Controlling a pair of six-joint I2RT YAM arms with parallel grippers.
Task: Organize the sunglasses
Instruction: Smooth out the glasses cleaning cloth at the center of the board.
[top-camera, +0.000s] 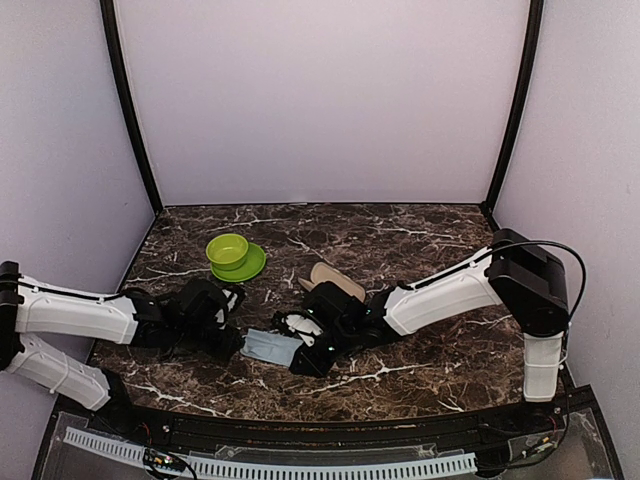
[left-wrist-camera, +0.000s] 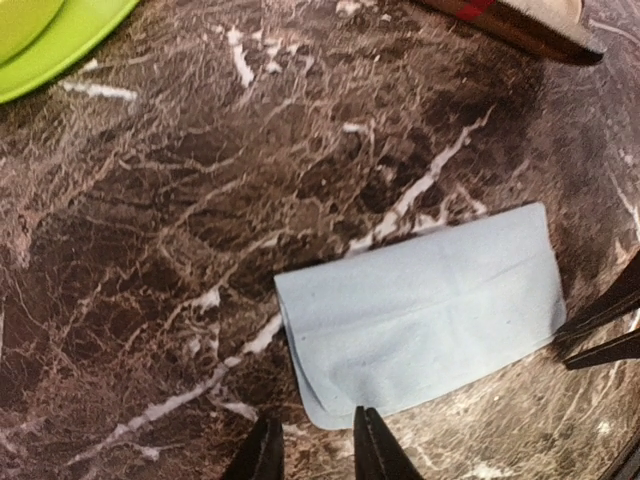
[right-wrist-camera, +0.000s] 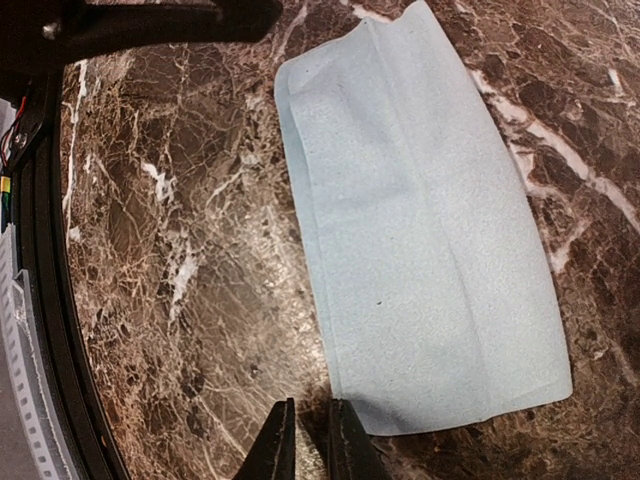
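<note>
A folded light-blue cloth (top-camera: 268, 347) lies flat on the marble table, also seen in the left wrist view (left-wrist-camera: 420, 310) and the right wrist view (right-wrist-camera: 430, 220). My left gripper (top-camera: 232, 338) is at its left end, jaws a little apart and empty (left-wrist-camera: 318, 450), with one fingertip (left-wrist-camera: 372, 440) over the cloth's edge. My right gripper (top-camera: 303, 358) is at its right end, jaws narrowly apart and empty (right-wrist-camera: 308, 440), just beside the cloth's corner. A tan case (top-camera: 335, 280) lies further back.
A green bowl on a green plate (top-camera: 236, 256) stands at the back left; the plate's rim shows in the left wrist view (left-wrist-camera: 60, 50). The case's edge (left-wrist-camera: 520, 25) shows there too. The table's black front rail (right-wrist-camera: 50, 330) runs close to my right gripper.
</note>
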